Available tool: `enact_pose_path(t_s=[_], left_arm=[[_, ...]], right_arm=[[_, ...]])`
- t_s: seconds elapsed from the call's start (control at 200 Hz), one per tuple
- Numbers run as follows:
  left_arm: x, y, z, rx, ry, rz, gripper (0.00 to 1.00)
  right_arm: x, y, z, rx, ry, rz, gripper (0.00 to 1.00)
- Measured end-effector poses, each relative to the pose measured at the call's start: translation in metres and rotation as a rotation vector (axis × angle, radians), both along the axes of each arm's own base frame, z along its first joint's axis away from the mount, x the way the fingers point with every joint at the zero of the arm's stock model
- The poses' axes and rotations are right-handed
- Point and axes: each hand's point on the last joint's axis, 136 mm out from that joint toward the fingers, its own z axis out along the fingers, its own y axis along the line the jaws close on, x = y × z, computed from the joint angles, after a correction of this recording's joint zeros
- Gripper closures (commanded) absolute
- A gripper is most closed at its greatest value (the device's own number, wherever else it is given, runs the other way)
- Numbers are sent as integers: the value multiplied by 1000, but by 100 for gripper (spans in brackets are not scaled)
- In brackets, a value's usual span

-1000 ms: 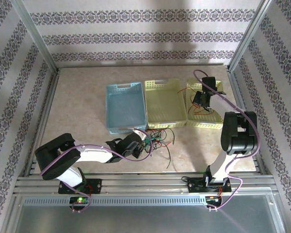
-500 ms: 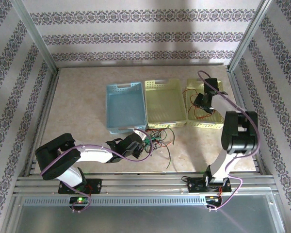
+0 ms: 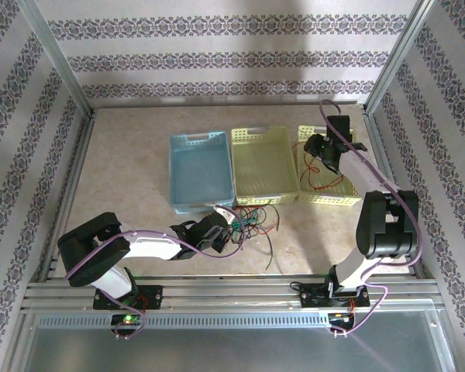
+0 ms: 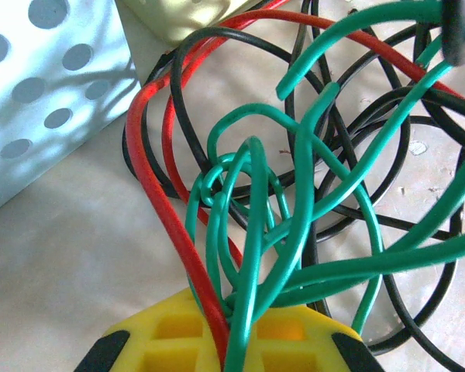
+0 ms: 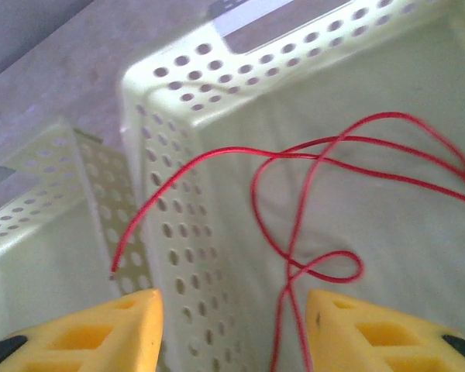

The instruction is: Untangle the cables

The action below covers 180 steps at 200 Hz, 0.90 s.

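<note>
1. The desk (image 3: 124,170) carried a blue basket (image 3: 201,207), a middle yellow basket (image 3: 267,198) and a right yellow basket (image 3: 329,200), the last nearest its right edge.
2. My left jaws were clamped on the cable tangle (image 4: 252,232), which lay just in front of the middle yellow basket.
3. My right jaws stood apart over a red cable (image 5: 273,154) lying in the right yellow basket.

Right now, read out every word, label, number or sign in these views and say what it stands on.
No readable text anywhere.
Blue basket, middle yellow basket, right yellow basket: plain perforated plastic, no label.
Tangled cables, red cable: no print.
Wallpaper: ornament only, no letters.
</note>
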Motion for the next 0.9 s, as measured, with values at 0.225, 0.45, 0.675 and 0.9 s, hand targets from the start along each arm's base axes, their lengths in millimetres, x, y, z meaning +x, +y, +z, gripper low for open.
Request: enact_pose_path(t_s=[0.225,0.45,0.675,0.9], left_arm=[[0,0,0,9,-4,2,100],[0,0,0,15,-8,3,100],[1,-1,0,17,-10,4,100],[2,-3,-1,18,-11,5,100]], right_arm=[[34,24,-5,19,-1,36,48],[45,21,-23,3,34,20,48],[38,8,-41,-18,75,-14,49],[17,-8,-56,-31,116,-55,50]])
